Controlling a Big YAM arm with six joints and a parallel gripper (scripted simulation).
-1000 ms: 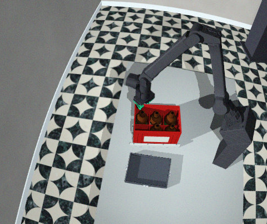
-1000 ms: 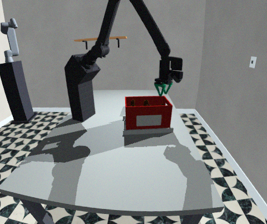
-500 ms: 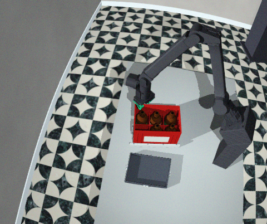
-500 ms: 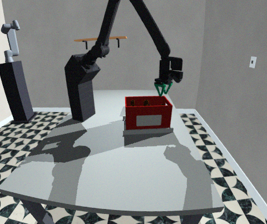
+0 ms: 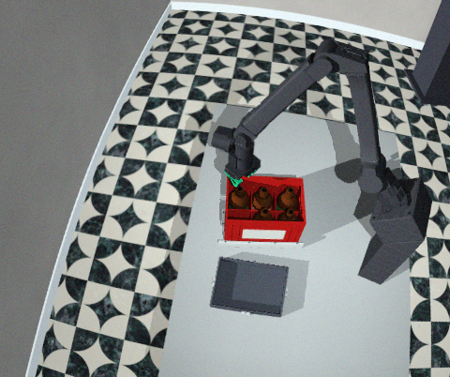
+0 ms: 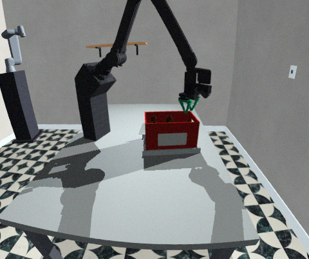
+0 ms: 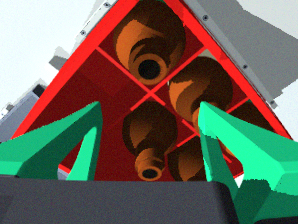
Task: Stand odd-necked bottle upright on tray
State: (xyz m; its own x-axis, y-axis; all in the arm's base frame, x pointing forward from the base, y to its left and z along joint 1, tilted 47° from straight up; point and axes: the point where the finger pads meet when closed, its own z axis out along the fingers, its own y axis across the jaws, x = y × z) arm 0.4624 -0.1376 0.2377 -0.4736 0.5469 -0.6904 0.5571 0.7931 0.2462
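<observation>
A red crate (image 5: 264, 208) stands on the grey table and shows in the exterior view (image 6: 171, 130) too. It holds five brown bottles: three in the back row, among them the left one (image 5: 241, 198), and two in the front row (image 5: 265, 214). The front left cell is empty. A dark grey tray (image 5: 249, 286) lies in front of the crate. My gripper (image 5: 240, 178) (image 6: 188, 106) with green fingers hangs open and empty just above the crate's back left corner. In the wrist view the fingers frame bottle openings (image 7: 149, 68) below.
The arm's dark base column (image 5: 393, 234) stands to the right of the crate. A second dark column (image 5: 444, 47) stands at the far right. The table edge runs along the left over a checkered floor.
</observation>
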